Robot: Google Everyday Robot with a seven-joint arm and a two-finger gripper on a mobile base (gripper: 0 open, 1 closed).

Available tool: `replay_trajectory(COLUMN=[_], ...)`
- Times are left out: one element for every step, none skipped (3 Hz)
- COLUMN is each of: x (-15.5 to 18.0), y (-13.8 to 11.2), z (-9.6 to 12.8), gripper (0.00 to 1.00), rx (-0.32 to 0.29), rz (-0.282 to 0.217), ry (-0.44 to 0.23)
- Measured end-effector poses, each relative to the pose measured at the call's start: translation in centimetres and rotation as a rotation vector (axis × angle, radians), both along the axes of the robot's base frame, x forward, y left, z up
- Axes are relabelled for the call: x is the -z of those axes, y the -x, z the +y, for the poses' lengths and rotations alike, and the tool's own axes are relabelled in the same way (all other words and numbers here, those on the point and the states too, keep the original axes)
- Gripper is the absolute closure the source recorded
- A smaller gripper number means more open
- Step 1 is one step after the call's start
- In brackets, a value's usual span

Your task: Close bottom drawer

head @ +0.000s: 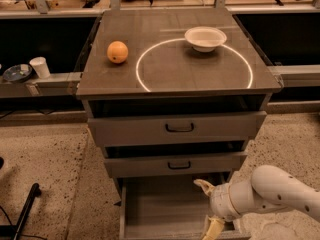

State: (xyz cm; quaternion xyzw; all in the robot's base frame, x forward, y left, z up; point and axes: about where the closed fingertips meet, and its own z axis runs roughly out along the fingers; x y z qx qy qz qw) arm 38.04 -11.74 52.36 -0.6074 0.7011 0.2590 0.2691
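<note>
cabinet top [175, 74] holds orange [117, 52] and bowl [205, 38] — tool [207, 206], spread apart, at open bottom drawer [160, 204].

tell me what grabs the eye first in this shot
The bottom drawer stands pulled far out, with the gripper open at its right front. On the cabinet top a bright ring of light glows, with an orange to its left and a white bowl on its back edge.
</note>
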Motion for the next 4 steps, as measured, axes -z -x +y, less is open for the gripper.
replay_trajectory(x=[5.6, 12.4, 18.6, 22.8], y=[-0.4, -0.7, 0.3, 1.3], z=[1.3, 1.6, 1.8, 1.6], gripper=[0.15, 0.39, 0.62, 0.85], rx=[-0.015, 0.020, 0.042, 0.029], rz=[0.006, 0.008, 0.035, 0.052], ry=[-0.082, -0.140, -0.183, -0.184])
